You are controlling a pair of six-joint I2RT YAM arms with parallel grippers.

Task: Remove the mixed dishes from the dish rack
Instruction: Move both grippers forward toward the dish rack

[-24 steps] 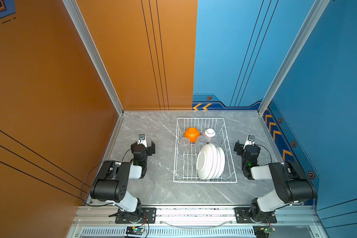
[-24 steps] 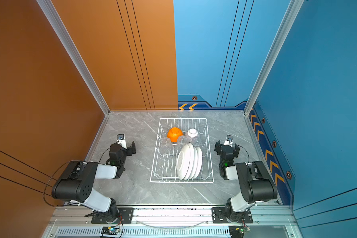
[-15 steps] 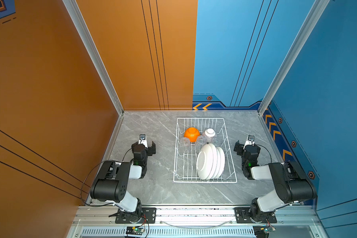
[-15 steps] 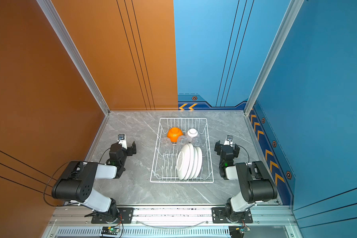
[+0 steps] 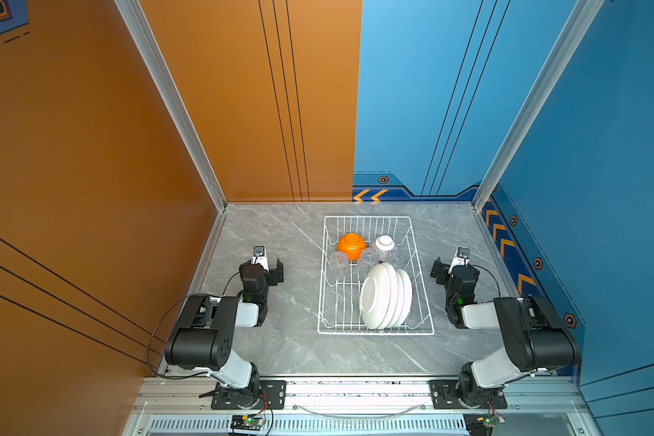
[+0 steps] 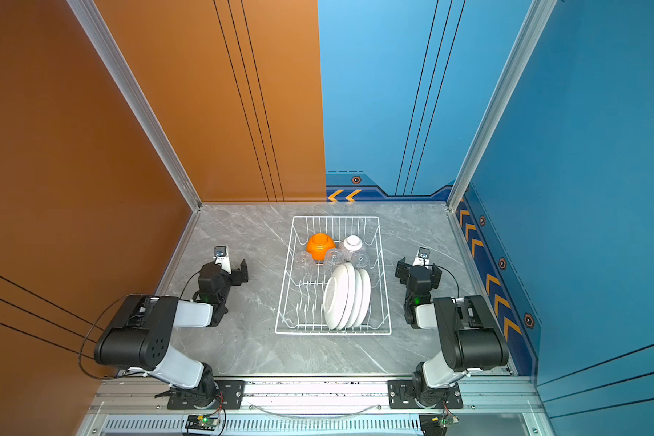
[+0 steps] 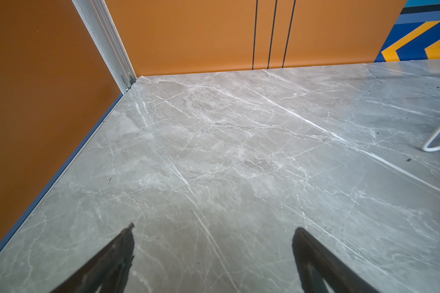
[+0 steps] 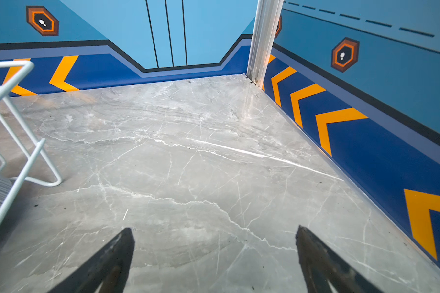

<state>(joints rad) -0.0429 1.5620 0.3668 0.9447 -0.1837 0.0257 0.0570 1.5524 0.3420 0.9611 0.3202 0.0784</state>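
The large white wire dish rack [image 5: 321, 280] sits in the middle of the grey marble tabletop [image 5: 287, 241], still loaded. A row of white round plates [image 5: 384, 298] stands on edge in its near half, toward the right side. At the far end an orange bowl [image 5: 351, 244] and a smaller white ribbed bowl [image 5: 384, 243] lie upside down side by side, with small clear glass cups [image 5: 338, 261] just in front of them.

The rack lies between the two claws, apart from both. The left gripper [image 5: 269, 265] hangs low over bare tabletop to the rack's left, level with the cups. Its jaws are spread wide, and in the left wrist view nothing lies between its black fingertips [image 7: 127, 238] — only marble, with one wire foot of the rack at the frame's edge.

The right gripper [image 5: 450, 266] mirrors it on the rack's right side, likewise spread wide and holding nothing. In its wrist view the rack's corner wires stand off to one side, clear of the fingertips [image 8: 305, 238].
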